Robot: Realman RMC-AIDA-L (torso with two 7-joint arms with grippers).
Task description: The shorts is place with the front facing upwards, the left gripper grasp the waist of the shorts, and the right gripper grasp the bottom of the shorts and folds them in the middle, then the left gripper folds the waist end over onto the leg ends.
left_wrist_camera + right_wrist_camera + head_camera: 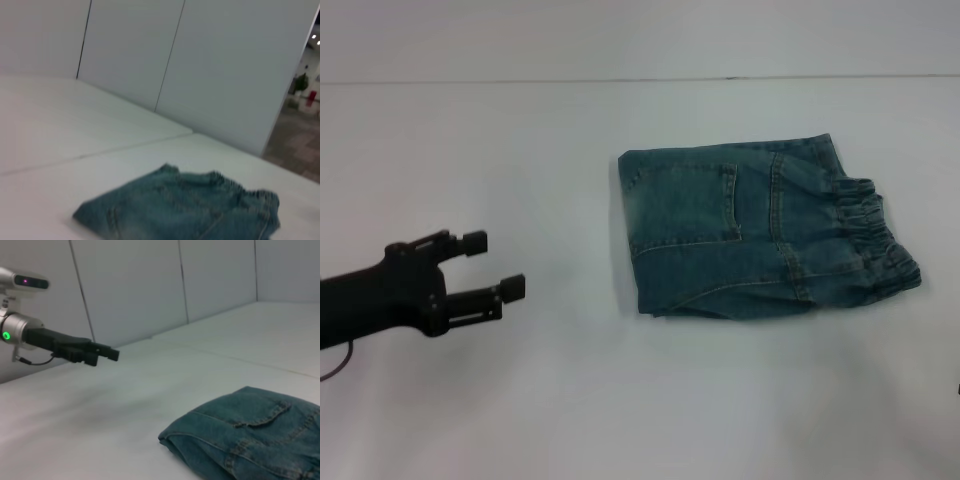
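White tabletop fills the head view, meeting pale wall panels behind it. On that surface, a little to the three o'clock side of centre, lie the shorts, folded into a compact denim rectangle with a patch pocket facing up. The waist of the shorts (gathered and ruffled) sits on top at the three o'clock edge of the stack, and the smooth fold runs along the nine o'clock edge. The leg ends cannot be told apart beneath the upper layer. Out toward eight o'clock the left gripper hovers well apart from the garment, its two black fingers spread with a clear gap between them and nothing held; the right wrist view shows its silver-grey wrist with a green light. The right gripper does not appear in any view.
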